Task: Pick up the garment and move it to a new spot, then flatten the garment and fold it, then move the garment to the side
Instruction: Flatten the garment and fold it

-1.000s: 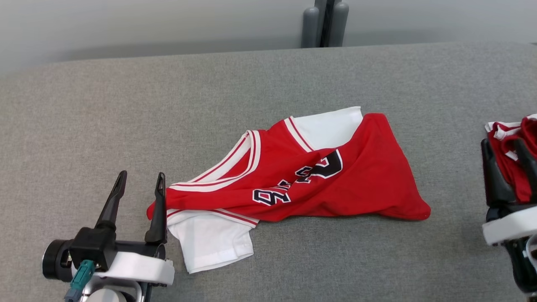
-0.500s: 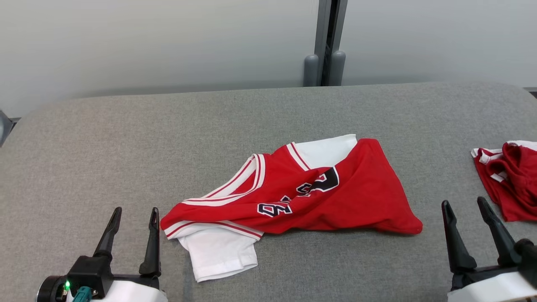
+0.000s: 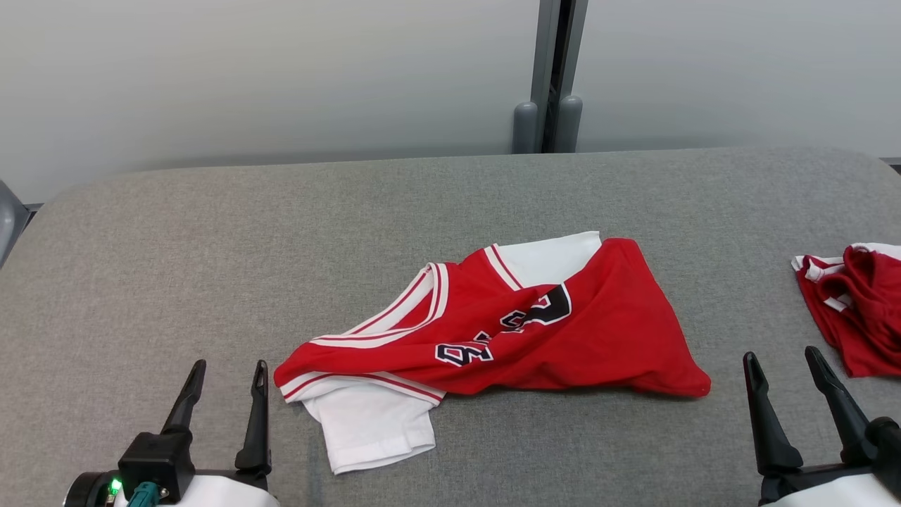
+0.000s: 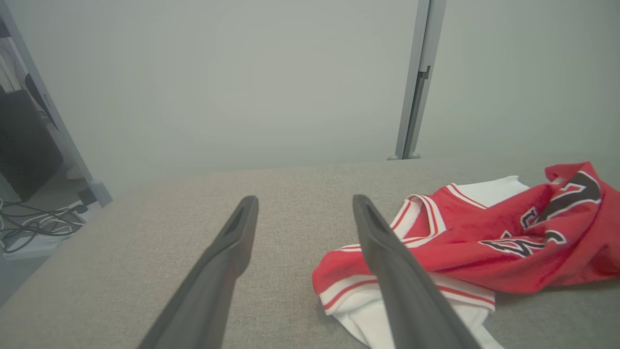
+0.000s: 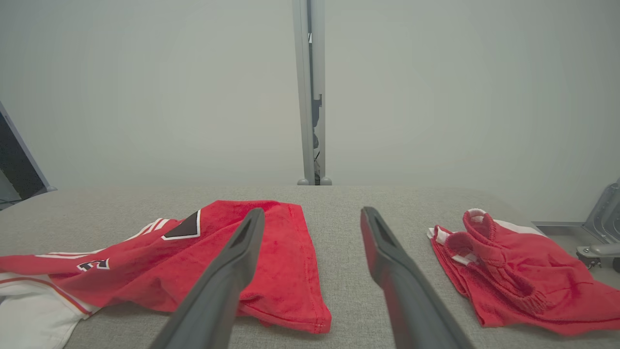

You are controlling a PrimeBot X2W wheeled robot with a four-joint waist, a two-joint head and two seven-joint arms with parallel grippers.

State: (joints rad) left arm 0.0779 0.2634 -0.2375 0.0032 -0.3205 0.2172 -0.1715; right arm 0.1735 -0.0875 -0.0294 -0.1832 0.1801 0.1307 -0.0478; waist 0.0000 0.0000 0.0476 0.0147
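The garment is a red jersey with white sleeves and dark numbers, lying crumpled in the middle of the grey padded table. It also shows in the left wrist view and the right wrist view. My left gripper stands open at the lower left, just left of the garment's near corner and apart from it. At the lower right my right gripper is open too, clear of the cloth. Both sets of fingers hold nothing.
A second red piece of clothing lies bunched at the table's right edge, seen too in the right wrist view. A grey post rises behind the table against a pale wall. Cables lie on the floor off the table's left end.
The head camera has tilted up, so the whole picture shifted down. My right gripper drew back from the second red piece to the lower right; my left gripper sits lower in the picture.
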